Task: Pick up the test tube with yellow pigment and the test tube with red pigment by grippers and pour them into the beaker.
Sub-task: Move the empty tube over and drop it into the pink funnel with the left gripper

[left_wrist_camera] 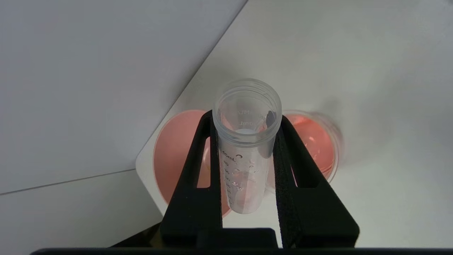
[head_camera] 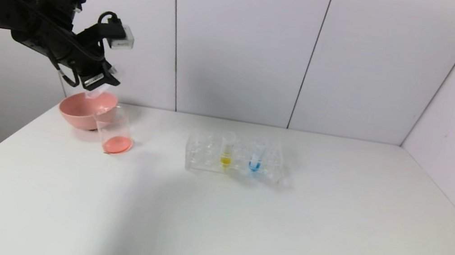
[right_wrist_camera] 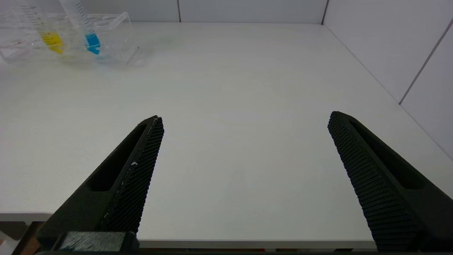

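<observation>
Beaker [head_camera: 113, 132] and pink bowl [head_camera: 85, 109] are sitting together at the far left of the white table [head_camera: 240, 220], red liquid pooling in the beaker's bottom. We are seeing the clear rack [head_camera: 234, 158] mid-table, holding the yellow tube [head_camera: 227, 149] and a blue tube [head_camera: 256, 155] upright. Our left gripper [left_wrist_camera: 246, 122] is hovering over bowl and beaker, its fingers [left_wrist_camera: 198, 170] pinching the emptied red tube [left_wrist_camera: 246, 141], mouth tilting up. Our right gripper [right_wrist_camera: 244, 122] is hanging near the table's front edge, fingers spread wide.
</observation>
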Controlling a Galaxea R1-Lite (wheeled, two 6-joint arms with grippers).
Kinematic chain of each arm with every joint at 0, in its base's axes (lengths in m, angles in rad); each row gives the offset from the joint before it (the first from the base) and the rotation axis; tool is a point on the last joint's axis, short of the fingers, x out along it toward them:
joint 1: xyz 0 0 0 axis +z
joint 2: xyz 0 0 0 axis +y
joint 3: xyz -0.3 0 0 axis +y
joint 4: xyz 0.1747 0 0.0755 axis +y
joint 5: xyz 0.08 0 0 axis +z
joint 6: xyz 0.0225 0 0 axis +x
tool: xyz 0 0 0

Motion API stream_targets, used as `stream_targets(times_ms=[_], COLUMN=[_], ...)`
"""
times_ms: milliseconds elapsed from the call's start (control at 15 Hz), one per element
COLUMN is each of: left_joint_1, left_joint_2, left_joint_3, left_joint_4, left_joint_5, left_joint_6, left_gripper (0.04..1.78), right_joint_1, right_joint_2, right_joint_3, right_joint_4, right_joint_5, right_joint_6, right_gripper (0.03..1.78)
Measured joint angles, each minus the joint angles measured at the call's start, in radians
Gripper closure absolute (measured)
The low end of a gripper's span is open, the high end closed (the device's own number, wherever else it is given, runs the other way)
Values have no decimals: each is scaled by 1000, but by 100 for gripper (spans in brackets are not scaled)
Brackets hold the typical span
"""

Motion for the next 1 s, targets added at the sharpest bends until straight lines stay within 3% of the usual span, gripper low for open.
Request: stream_targets(times_ms=[133, 400, 1000], left_joint_1=[7, 31, 107], left_joint_2=[-1, 12, -12], left_joint_3=[9, 47, 387], left_joint_4=[-107, -409, -931], left_joint_5=[-59, -59, 102], left_joint_6=[-154, -394, -890], left_gripper=[138, 138, 138], right_joint_1=[0, 0, 0], right_joint_2=[0, 0, 0], right_joint_3=[0, 0, 0], right_joint_4=[0, 0, 0], right_joint_5=[0, 0, 0], right_joint_6=[0, 0, 0], right_gripper=[11, 11, 11])
